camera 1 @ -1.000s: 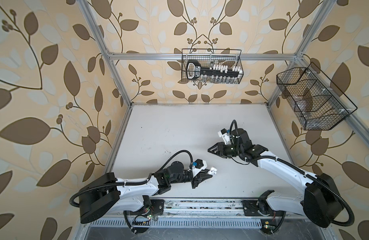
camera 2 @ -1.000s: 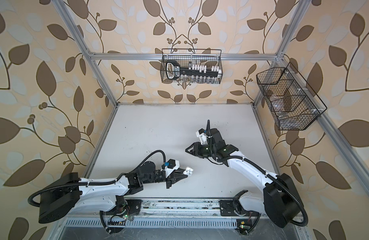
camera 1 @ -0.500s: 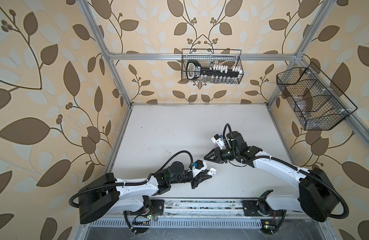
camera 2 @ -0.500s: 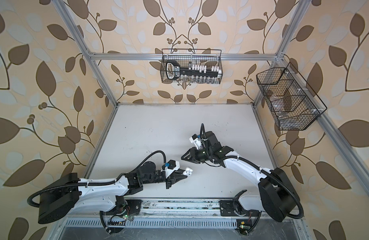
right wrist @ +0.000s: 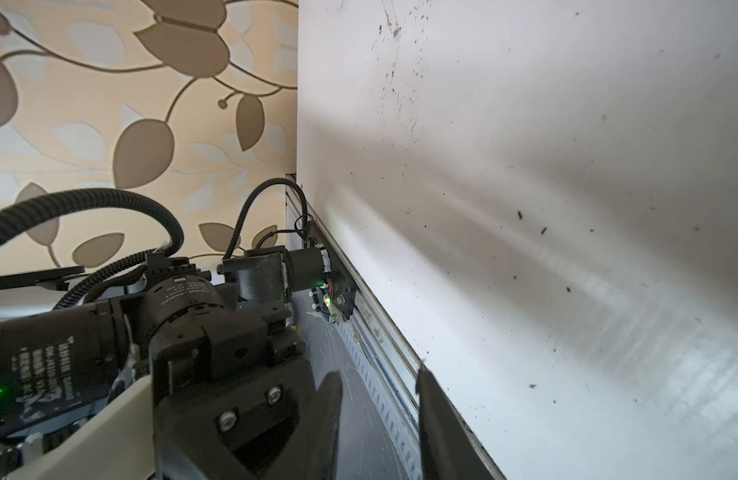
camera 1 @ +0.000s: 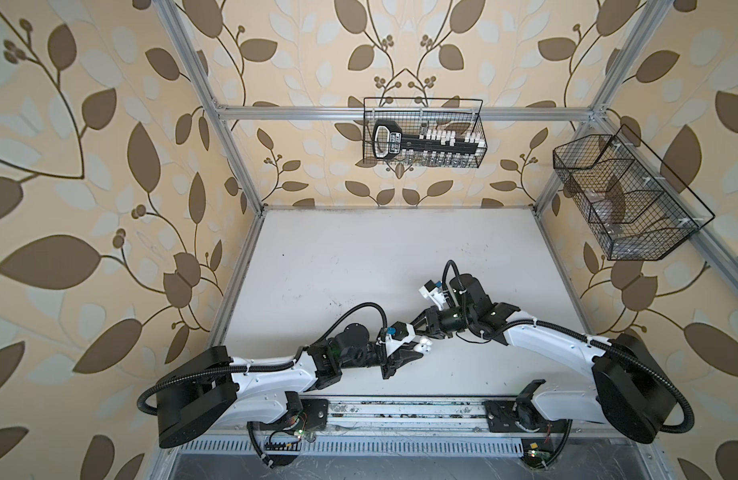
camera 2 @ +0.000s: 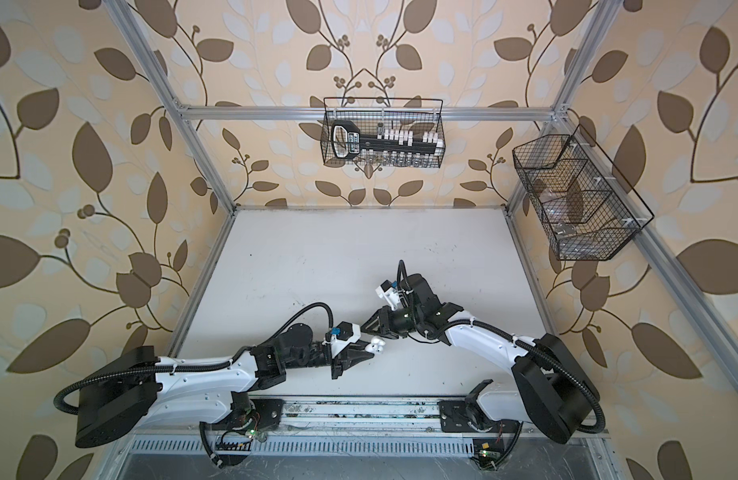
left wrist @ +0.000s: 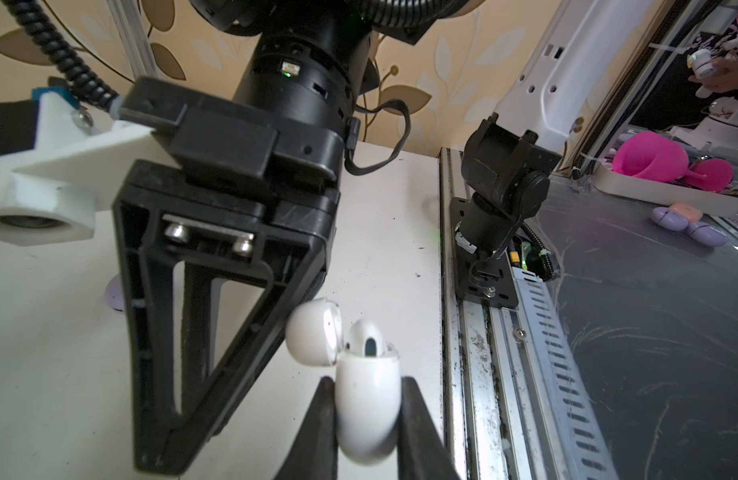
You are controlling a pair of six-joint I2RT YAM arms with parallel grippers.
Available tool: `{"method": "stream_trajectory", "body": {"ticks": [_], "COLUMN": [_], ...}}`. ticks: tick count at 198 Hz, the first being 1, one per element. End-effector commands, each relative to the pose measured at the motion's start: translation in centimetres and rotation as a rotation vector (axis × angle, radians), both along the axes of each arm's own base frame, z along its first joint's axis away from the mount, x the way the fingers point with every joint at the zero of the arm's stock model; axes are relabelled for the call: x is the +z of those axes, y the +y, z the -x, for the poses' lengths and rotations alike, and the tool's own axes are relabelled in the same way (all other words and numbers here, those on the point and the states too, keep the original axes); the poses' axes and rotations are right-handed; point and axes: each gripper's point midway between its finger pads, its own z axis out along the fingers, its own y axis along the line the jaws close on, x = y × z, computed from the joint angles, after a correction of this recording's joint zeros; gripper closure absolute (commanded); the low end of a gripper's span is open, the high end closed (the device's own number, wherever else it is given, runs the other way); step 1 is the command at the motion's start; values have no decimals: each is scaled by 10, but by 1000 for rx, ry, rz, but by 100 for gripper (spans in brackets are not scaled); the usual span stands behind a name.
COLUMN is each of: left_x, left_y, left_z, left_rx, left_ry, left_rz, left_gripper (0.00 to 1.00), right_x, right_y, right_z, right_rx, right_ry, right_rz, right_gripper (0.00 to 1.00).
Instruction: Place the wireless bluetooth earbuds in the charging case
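Note:
My left gripper (left wrist: 367, 384) is shut on a white charging case (left wrist: 367, 415), held above the table near its front edge. The lid (left wrist: 313, 332) hangs open to one side, and a white earbud (left wrist: 369, 338) sits in the case with its top showing. Both top views show the case (camera 1: 423, 345) (camera 2: 375, 344) at the left gripper's (camera 1: 417, 354) tips. My right gripper (camera 1: 421, 326) (right wrist: 377, 376) hovers close beside the case, open, with nothing between its fingers (left wrist: 149, 332).
A lilac thing (left wrist: 115, 295) lies on the table, mostly hidden behind the right gripper. Wire baskets hang on the back wall (camera 1: 423, 133) and the right wall (camera 1: 625, 199). A metal rail (camera 1: 400, 419) runs along the front edge. Lilac cases (left wrist: 687, 226) lie outside the cell.
The right gripper has swung left and forward, from the middle right of the table to just beside the held case, and its jaws have narrowed. The left arm has stayed still.

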Motion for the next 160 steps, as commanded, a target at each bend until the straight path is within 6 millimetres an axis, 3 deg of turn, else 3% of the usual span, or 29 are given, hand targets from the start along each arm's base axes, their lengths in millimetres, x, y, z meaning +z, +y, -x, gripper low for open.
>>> {"method": "stream_trajectory", "body": {"ticks": [1, 116, 135, 160], "left_x": [31, 31, 30, 26], "left_y": [-6, 2, 2, 4], "left_z": [-9, -23, -25, -33], "left_rx": [23, 119, 130, 172], "left_ry": [-73, -103, -98, -82], "left_rz": [67, 57, 58, 59], "left_gripper": [100, 100, 100, 100], "right_x": [4, 7, 8, 4], "right_y": [10, 13, 2, -32], "right_z": [10, 34, 24, -5], "right_rx": [40, 31, -15, -169], "right_ry": [10, 41, -5, -156], "right_rz": [-46, -110, -58, 141], "right_gripper": [69, 69, 69, 62]}}
